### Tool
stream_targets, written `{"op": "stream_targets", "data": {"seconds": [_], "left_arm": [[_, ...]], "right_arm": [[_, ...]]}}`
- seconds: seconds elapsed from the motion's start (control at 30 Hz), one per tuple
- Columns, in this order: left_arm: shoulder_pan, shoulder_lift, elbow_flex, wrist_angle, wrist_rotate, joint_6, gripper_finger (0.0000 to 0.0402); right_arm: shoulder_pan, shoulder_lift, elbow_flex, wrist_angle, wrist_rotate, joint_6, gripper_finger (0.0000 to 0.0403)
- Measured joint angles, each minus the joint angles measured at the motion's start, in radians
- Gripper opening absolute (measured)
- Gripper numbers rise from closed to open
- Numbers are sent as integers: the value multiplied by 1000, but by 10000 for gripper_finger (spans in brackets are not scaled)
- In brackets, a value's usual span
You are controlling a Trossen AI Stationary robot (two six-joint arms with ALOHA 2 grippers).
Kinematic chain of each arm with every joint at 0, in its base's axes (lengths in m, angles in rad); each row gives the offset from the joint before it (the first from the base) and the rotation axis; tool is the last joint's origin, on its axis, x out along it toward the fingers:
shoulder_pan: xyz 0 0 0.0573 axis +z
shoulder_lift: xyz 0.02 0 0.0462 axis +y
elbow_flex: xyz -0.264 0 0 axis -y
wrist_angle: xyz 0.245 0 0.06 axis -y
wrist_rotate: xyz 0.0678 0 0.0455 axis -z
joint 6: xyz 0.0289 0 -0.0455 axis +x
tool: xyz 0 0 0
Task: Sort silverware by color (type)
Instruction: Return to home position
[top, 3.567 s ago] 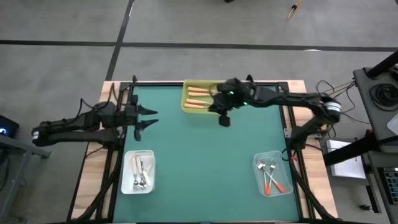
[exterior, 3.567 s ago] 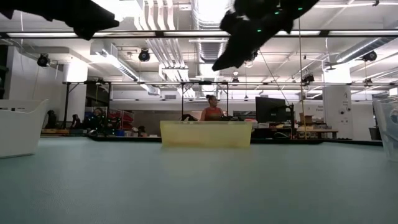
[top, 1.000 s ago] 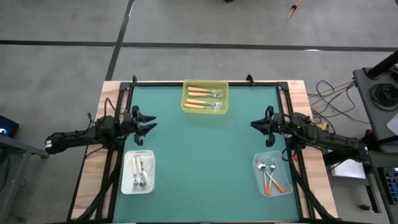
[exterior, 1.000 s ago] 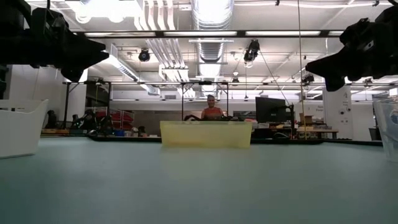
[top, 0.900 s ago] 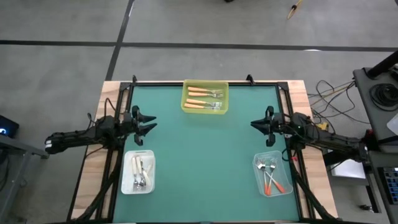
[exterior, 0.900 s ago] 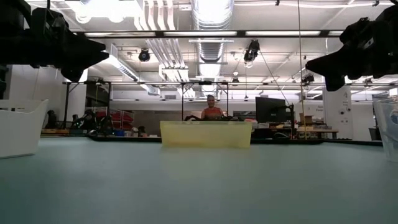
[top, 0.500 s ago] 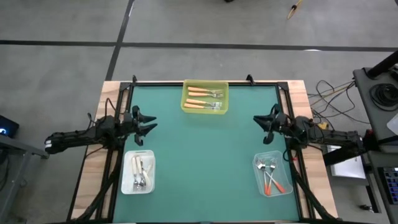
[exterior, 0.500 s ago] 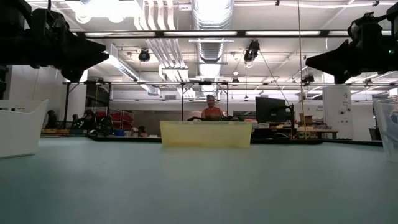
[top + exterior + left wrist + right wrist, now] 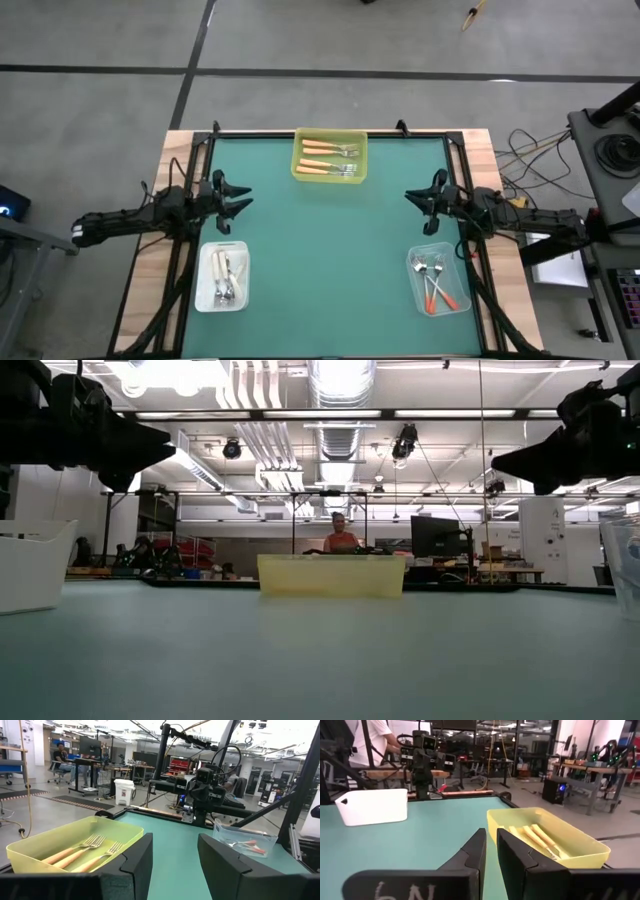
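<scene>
All the forks lie in bins. Light-orange-handled forks (image 9: 322, 158) are in the yellow bin (image 9: 299, 160) at the far edge, also seen in the left wrist view (image 9: 75, 854) and the right wrist view (image 9: 535, 836). White-handled forks (image 9: 224, 276) fill the white bin (image 9: 203, 280) near left. Red-orange-handled forks (image 9: 438, 287) lie in the clear bin (image 9: 462, 285) near right. My left gripper (image 9: 248, 198) hovers open at the left edge, above the white bin's far side. My right gripper (image 9: 408, 197) hovers at the right edge, its fingers a narrow gap apart (image 9: 491, 837).
The green mat (image 9: 330, 260) between the three bins carries nothing. Both arms hang above table height in the low view, the left (image 9: 165, 445) and the right (image 9: 500, 460). A person sits far behind the yellow bin (image 9: 331, 575); another stands beyond the white bin (image 9: 372, 806).
My right gripper has come down slightly and drawn well back from the yellow bin to the table's right edge, then settled. The left arm has come down a little, and all the forks have stayed where they were.
</scene>
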State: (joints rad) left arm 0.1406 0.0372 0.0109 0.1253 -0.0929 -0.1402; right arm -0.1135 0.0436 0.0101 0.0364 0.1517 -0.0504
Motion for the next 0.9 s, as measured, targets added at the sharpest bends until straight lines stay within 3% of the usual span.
{"op": "stream_targets", "data": {"seconds": [0.9], "left_arm": [[0, 2, 0, 0, -2, 0, 139]], "right_arm": [[0, 5, 0, 1, -1, 24, 36]]}}
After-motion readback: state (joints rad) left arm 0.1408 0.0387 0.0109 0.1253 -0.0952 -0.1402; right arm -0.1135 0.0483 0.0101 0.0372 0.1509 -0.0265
